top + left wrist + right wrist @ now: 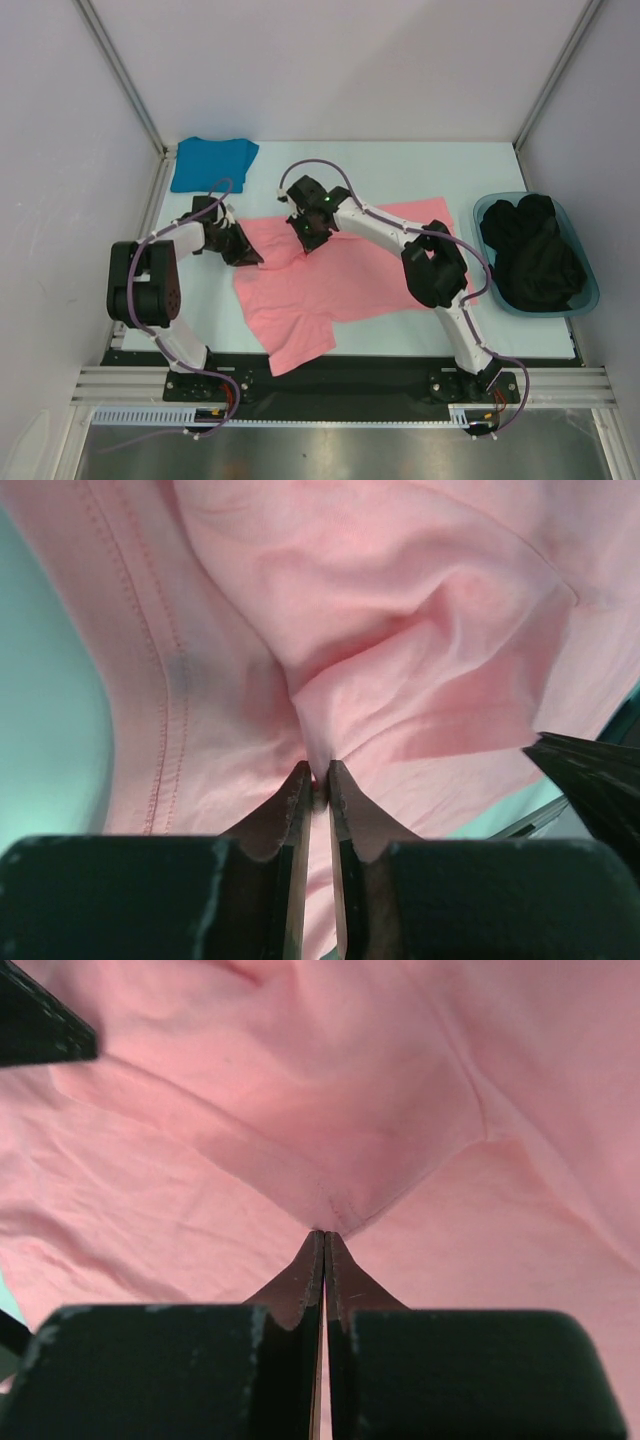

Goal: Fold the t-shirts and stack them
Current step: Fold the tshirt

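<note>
Salmon-pink soft fabric t-shirt (330,295) lies spread and rumpled across the middle of the pale table top (430,165). One flap trails toward the near edge, and the far-left edge is bunched where both arms meet it. Left gripper (246,256) is down at the shirt's far-left edge. In the left wrist view its two dark fingers (290,810) are drawn nearly together with a pinch of pink cloth caught between the tips — a raised fold runs up from the pinch, with a double-stitched hem to its left and bare table beyond. Right gripper (306,240) sits just to the right of the left one, at the shirt's far edge. The right wrist view shows its fingers (300,1280) pressed together on a small pucker of the same pink fabric, creases spreading from the tips. The two grippers are near each other but apart — each shows as a dark shape at the border of the other's wrist view. Bright teal-blue t-shirt (213,163) lies folded into a flat rectangle at the far left corner of the table, well apart from the pink one, with neither arm touching it. Translucent teal plastic tub (588,295) sits at the right side of the table and holds a heap of black cloth (530,250). The right arm's elbow is near the tub's left rim.
</note>
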`<action>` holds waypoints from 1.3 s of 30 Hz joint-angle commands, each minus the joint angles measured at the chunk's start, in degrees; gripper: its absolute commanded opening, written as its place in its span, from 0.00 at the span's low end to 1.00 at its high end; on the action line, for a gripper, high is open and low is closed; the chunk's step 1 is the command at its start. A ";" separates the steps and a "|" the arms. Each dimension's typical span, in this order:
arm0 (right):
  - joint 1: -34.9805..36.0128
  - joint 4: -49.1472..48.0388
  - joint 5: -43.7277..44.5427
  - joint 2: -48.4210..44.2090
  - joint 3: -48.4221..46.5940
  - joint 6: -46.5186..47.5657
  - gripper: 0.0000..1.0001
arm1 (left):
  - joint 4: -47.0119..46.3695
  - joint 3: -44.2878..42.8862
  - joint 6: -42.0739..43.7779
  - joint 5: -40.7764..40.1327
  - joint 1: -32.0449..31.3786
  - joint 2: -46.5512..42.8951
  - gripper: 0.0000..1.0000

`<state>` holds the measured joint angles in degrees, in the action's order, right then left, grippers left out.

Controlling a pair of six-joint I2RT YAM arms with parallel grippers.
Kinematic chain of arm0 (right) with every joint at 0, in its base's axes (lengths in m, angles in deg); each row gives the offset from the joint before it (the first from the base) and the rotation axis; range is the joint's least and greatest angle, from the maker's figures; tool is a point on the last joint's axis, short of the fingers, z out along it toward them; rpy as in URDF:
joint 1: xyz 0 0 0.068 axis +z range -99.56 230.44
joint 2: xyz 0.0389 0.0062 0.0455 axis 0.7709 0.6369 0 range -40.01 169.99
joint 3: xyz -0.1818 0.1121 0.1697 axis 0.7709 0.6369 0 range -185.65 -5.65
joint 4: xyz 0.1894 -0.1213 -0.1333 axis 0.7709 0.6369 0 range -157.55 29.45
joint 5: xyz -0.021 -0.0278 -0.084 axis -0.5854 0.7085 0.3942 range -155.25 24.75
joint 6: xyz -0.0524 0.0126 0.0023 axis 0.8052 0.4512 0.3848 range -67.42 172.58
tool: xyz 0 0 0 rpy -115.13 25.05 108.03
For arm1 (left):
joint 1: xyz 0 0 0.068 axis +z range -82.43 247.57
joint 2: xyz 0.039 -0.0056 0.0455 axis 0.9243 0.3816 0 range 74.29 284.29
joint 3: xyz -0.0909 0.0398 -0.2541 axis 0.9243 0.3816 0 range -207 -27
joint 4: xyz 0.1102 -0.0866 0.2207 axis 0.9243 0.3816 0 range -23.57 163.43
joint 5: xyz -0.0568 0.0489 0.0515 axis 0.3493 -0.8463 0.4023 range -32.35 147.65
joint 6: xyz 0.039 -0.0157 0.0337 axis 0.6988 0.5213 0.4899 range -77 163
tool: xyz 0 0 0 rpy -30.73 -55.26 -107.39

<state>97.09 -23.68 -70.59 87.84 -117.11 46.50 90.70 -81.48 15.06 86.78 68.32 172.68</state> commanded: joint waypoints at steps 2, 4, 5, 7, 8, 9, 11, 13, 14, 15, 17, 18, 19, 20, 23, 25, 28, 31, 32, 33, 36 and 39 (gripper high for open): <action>1.24 -1.43 -2.74 -3.92 3.52 -1.30 0.00 | 0.86 1.04 1.31 0.32 -0.23 -3.47 0.17; 1.42 -2.13 -2.92 -4.45 4.93 -1.56 0.00 | 0.78 1.48 1.40 0.23 -0.31 -3.56 0.17; 1.42 -2.39 -3.18 -4.54 5.46 -1.91 0.00 | 0.95 1.57 1.49 0.06 -0.23 -3.73 0.17; 1.51 -2.74 -3.36 -4.89 6.78 -2.17 0.00 | 0.95 1.74 1.58 -0.03 -0.23 -3.82 0.17; 1.51 -2.74 -3.53 -4.89 7.39 -2.26 0.00 | 1.21 1.83 1.75 -0.29 -0.31 -3.91 0.17; 1.51 -3.01 -3.45 -4.98 7.57 -2.35 0.00 | 1.48 1.92 1.84 -0.30 -0.23 -3.91 0.17; 1.60 -3.10 -3.10 -5.33 7.83 -2.35 0.00 | 1.57 2.27 1.84 -0.47 -0.23 -4.52 0.17; 1.51 -3.27 -2.83 -5.59 7.92 -2.26 0.00 | 1.74 2.88 2.02 -0.39 -0.23 -4.78 0.17; 1.51 -3.27 -2.83 -5.86 8.01 -2.26 0.00 | 1.74 3.06 2.28 -0.56 -0.23 -4.87 0.17; 1.51 -3.45 -2.92 -5.86 8.10 -2.26 0.00 | 1.83 3.41 2.28 -0.91 -0.23 -4.87 0.17; 1.42 -3.71 -3.36 -5.60 8.63 -2.17 0.00 | 2.01 3.50 2.54 -1.44 -0.31 -4.87 0.23; 1.42 -3.36 -3.27 -5.34 8.63 -2.35 0.00 | 2.53 3.33 2.63 -2.57 -0.23 -4.70 0.30; 1.16 -3.10 -3.18 -5.07 8.37 -2.44 0.06 | 2.88 3.24 2.89 -3.02 -0.23 -4.70 0.36; 0.98 -2.84 -3.62 -4.98 8.28 -2.61 0.10 | 3.23 3.06 3.07 -3.63 -0.23 -4.87 0.38; -0.86 -2.57 -4.41 -5.94 8.62 -4.19 0.26 | 4.11 2.71 3.25 -7.05 -0.23 -8.55 0.53; -2.70 -2.13 -4.85 -7.87 8.98 -5.25 0.33 | 5.26 1.92 3.42 -10.29 -0.23 -12.32 0.53; -4.98 -1.34 -5.90 -10.68 9.42 -6.30 0.39 | 4.56 -0.80 3.77 -12.51 -0.23 -15.24 0.52; -7.35 -0.29 -7.48 -13.14 9.77 -9.02 0.44 | -0.09 -3.96 3.07 -10.50 -0.23 -13.41 0.50; -8.06 0.06 -7.66 -13.76 9.86 -9.55 0.44 | -1.15 -5.10 2.55 -6.84 -0.23 -9.31 0.49; -8.77 0.50 -7.66 -14.29 10.64 -9.99 0.45 | -2.29 -8.42 2.20 -5.41 -0.31 -6.92 0.46; -11.84 1.99 -5.73 -15.88 11.61 -11.57 0.46 | -6.15 -13.35 -0.61 -1.09 -0.31 1.61 0.37; -15.88 3.93 -5.91 -17.28 12.05 -12.89 0.46 | -7.31 -17.84 -2.03 -1.96 -0.23 8.03 0.36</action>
<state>84.09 -23.30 -76.71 73.53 -105.92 36.24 86.64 -95.34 15.41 82.51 68.26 175.85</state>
